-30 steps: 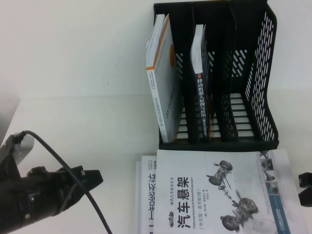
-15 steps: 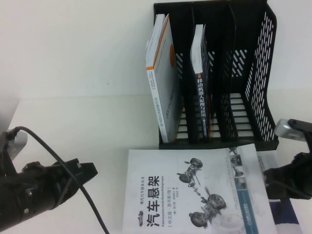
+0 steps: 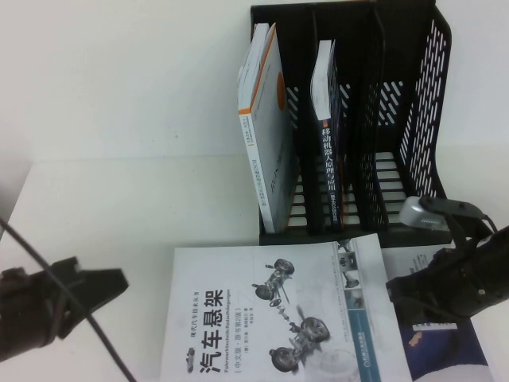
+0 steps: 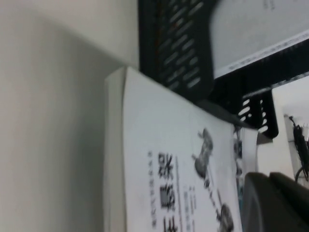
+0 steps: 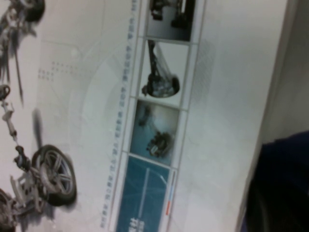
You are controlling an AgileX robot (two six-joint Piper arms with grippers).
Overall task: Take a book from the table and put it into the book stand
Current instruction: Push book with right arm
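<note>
Book [image 3: 270, 310] lies flat at table [image 3: 119, 191] near edge, just before book stand [image 3: 398, 159]. Left gripper [image 3: 107, 285] closed, empty, near left edge. Right gripper [image 3: 398, 290] at book's right edge; can't tell jaws.

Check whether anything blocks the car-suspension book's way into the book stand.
Nothing visible blocks it. The book lies on the table before the book stand; its right-hand slot is empty. The left gripper is shut beside it, the right gripper at its right edge.
</note>
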